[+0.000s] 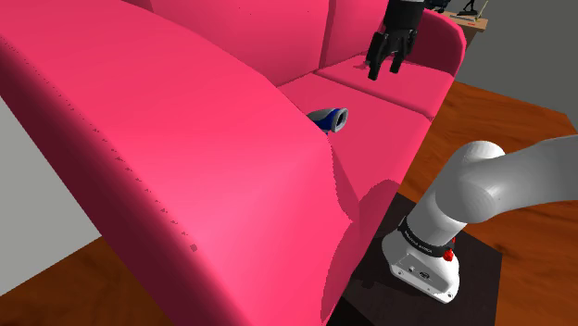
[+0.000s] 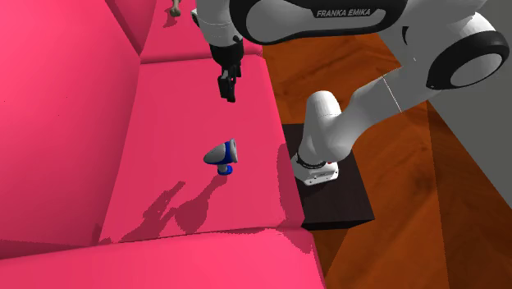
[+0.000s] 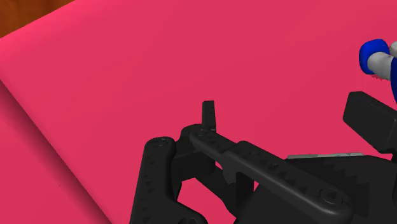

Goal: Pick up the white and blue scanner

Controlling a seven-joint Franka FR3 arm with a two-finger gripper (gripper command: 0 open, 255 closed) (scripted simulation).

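**Fingers released above the sofa seat, scanner standing apart from them**

- Pink sofa [image 1: 185,157] [image 2: 74,115] [image 3: 146,57]: takes up most of each view. In the shoulder view a big rounded part of it bulges in the foreground; the seat cushions lie beyond it.
- Wood floor [image 1: 491,111] [image 2: 394,189]: brown boards along the sofa's front.
- Arm [image 1: 505,185] [image 2: 328,20]: white with dark joints. It rises from its base and reaches out over the seat.
- Stand [image 1: 482,273] [image 2: 336,205]: dark box on the floor, close against the sofa's front.
- Gripper [image 1: 385,68] [image 2: 228,92] [image 3: 286,111]: all black, pointing down at the seat, hanging above the cushion. The fingers [image 3: 208,114] stand apart, released, with only pink cushion between them.
- Scanner [image 1: 330,119] [image 2: 222,154] [image 3: 376,57]: white body with blue parts, standing upright on the seat cushion. In the shoulder view the foreground bulge hides part of it. It sits well apart from the gripper, off to one side of the fingers and touched by neither. Its shadow falls on the cushion in the second exterior view.
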